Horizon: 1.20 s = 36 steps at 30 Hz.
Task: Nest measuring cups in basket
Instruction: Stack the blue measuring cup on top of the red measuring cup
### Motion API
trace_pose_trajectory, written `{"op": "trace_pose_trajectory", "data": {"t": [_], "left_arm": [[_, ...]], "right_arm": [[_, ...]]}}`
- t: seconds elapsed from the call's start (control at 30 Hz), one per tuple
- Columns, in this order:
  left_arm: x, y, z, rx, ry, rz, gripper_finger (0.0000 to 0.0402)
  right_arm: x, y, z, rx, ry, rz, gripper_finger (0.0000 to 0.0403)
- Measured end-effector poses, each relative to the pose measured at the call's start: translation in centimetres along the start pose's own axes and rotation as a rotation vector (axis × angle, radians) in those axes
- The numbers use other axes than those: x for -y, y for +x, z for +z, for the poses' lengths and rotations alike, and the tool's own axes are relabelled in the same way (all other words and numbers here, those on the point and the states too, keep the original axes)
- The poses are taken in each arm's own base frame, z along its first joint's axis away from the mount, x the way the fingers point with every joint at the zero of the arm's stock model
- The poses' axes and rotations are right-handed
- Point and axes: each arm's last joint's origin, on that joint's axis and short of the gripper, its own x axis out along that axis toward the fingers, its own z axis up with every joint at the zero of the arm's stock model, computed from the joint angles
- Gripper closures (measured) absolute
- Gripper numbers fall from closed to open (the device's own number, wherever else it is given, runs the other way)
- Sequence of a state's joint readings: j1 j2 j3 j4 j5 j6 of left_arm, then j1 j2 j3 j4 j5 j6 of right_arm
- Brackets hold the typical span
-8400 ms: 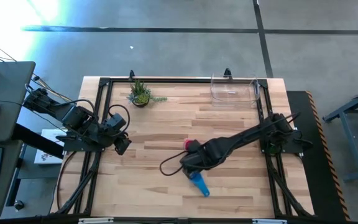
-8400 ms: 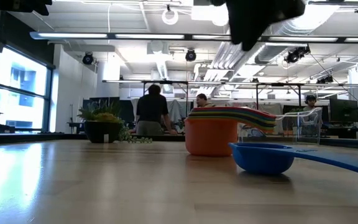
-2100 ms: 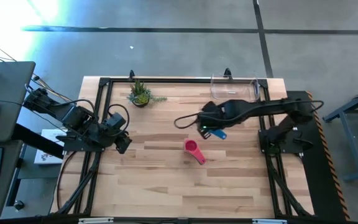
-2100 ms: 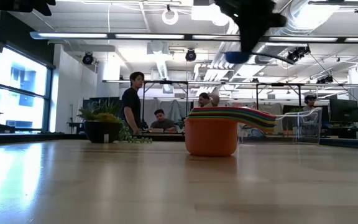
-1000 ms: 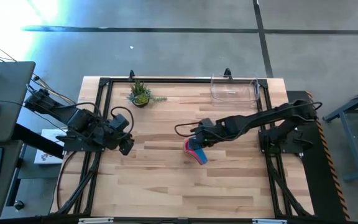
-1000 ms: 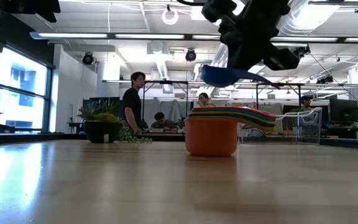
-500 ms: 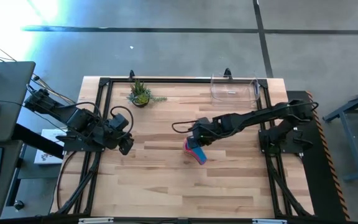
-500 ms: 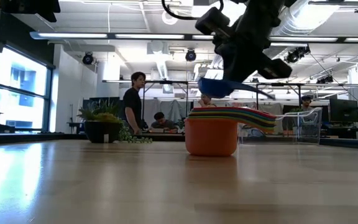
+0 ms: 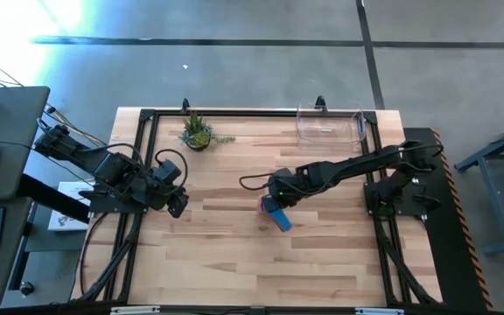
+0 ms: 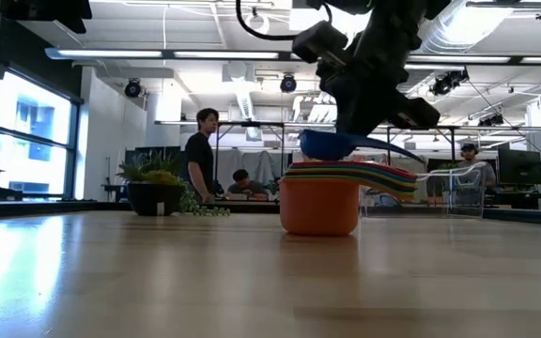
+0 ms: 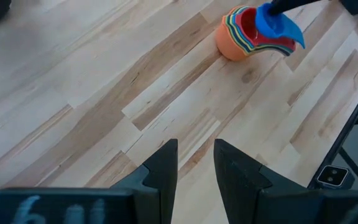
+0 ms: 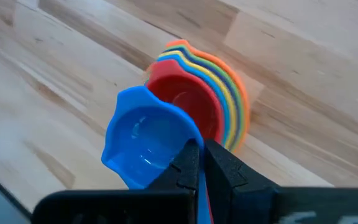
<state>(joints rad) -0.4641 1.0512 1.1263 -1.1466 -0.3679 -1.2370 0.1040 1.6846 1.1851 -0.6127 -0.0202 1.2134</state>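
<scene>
Lowered since a moment earlier, the right end effector (image 12: pixel 199 155), pinching the blue cup (image 12: pixel 143 135) by its flat handle, hovered over the nested stack (image 12: pixel 213 106); light, stiff, probably slippery plastic.

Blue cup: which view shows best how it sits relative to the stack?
Low view: the blue cup, pinched by the right gripper, hangs just above the nested stack. The right wrist view shows its bowl offset beside the stack's mouth; the high view mostly hides it under the arm; the left wrist view shows it small.
</scene>
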Motion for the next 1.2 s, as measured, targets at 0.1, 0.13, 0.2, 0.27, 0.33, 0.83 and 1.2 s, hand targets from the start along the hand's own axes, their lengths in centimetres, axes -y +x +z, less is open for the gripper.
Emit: {"op": "trace_pose_trajectory", "data": {"t": [0.1, 0.13, 0.2, 0.27, 0.33, 0.83, 1.2], "left_arm": [[0.0, 0.01, 0.0, 0.0, -0.007, 0.0, 0.0307], [0.0, 0.01, 0.0, 0.0, -0.008, 0.001, 0.0307], [0.0, 0.0, 0.0, 0.001, -0.008, 0.0, 0.0307], [0.0, 0.0, 0.01, 0.002, -0.008, 0.0, 0.0307], [0.0, 0.0, 0.01, 0.002, -0.008, 0.001, 0.0307], [0.0, 0.0, 0.01, 0.003, -0.008, 0.001, 0.0307], [0.0, 0.0, 0.01, 0.003, -0.008, 0.001, 0.0307]], "right_arm": [[0.11, 0.0, 0.22, 0.005, 0.004, -0.005, 0.0401], [0.19, 0.0, 0.32, 0.004, 0.006, -0.009, 0.0401], [0.32, -0.01, 0.62, 0.001, 0.007, -0.008, 0.0401], [0.39, -0.02, 0.8, 0.001, 0.005, -0.008, 0.0401], [0.4, -0.02, 0.85, 0.001, 0.005, -0.008, 0.0399], [0.36, 0.79, 0.71, -0.018, 0.008, -0.014, 0.0394], [0.25, 0.79, 0.77, -0.009, 0.006, -0.004, 0.0393]]}}
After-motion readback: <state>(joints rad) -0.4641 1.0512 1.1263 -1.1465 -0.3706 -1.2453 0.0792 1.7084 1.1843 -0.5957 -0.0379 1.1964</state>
